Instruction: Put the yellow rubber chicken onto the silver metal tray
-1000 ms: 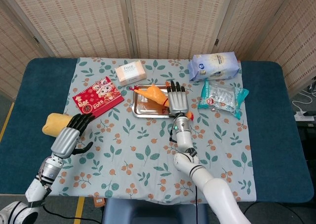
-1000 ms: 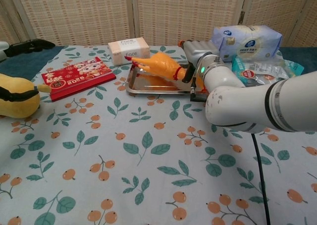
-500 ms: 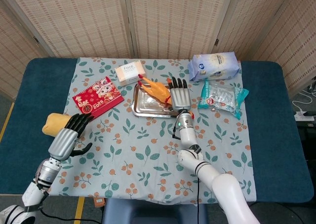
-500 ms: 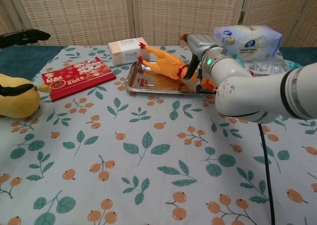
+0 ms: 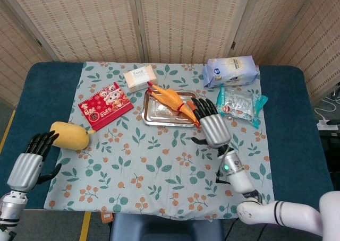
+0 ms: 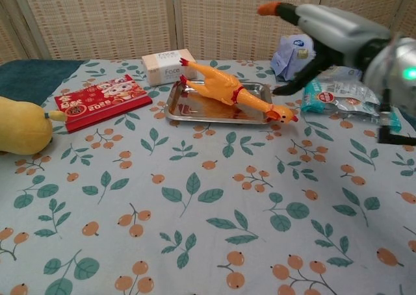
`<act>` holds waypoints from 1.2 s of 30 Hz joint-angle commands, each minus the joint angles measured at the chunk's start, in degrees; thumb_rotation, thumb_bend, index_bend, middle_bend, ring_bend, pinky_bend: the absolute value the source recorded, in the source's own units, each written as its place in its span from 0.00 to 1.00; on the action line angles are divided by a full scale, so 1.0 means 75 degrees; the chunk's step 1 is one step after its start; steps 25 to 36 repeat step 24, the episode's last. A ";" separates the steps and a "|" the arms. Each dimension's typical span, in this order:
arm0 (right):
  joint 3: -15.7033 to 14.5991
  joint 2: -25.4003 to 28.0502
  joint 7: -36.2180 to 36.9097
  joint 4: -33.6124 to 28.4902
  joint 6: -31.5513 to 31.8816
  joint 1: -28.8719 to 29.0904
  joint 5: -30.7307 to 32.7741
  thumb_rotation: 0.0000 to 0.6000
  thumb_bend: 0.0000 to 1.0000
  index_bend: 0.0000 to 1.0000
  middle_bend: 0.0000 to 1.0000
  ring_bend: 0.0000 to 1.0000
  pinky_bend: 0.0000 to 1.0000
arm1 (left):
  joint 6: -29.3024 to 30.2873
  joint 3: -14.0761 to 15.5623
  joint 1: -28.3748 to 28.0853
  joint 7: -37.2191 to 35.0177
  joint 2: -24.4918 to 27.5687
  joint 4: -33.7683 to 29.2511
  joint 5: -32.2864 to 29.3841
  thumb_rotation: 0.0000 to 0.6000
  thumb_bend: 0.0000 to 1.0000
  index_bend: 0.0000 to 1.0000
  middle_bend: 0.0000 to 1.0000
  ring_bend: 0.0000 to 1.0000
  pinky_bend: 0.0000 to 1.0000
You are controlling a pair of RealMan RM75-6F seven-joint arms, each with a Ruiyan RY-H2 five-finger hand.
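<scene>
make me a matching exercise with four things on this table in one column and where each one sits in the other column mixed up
Things:
1. yellow rubber chicken
2. red booklet
3. blue-and-white pack
4. yellow plush toy

Places:
A. partly over the dark blue table surface, across the left edge of the leaf-print cloth
B. lying across the silver metal tray, head past its right rim
C. far right part of the cloth
D. on the cloth, left of the tray

Pairs: 1-B, 2-D, 3-C, 4-A
</scene>
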 commanded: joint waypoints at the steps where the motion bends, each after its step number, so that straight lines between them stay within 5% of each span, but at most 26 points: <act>1: -0.2144 0.2193 -0.0446 -0.1756 0.2584 -0.2658 -0.2030 1.00 0.06 0.00 0.00 0.00 0.00 | 0.1053 0.0256 0.0853 0.0143 0.0022 0.0459 0.0117 1.00 0.37 0.00 0.00 0.00 0.00; 7: -0.2871 0.2199 0.0803 -0.0654 0.3830 -0.4141 -0.2713 1.00 0.06 0.00 0.00 0.00 0.00 | 0.2238 0.0511 0.1889 0.0505 -0.0244 0.0815 0.0302 1.00 0.37 0.00 0.00 0.00 0.00; 11: -0.2882 0.2105 0.1649 0.0038 0.4283 -0.4692 -0.2863 1.00 0.06 0.00 0.00 0.00 0.00 | 0.2631 0.0579 0.2050 0.0366 -0.0206 0.0799 0.0839 1.00 0.37 0.00 0.00 0.00 0.00; 36: -0.2494 0.2257 0.1789 0.0106 0.3964 -0.5030 -0.3106 1.00 0.06 0.00 0.00 0.00 0.00 | 0.2586 0.0561 0.2222 0.0287 -0.0072 0.0942 0.1219 1.00 0.37 0.00 0.00 0.00 0.00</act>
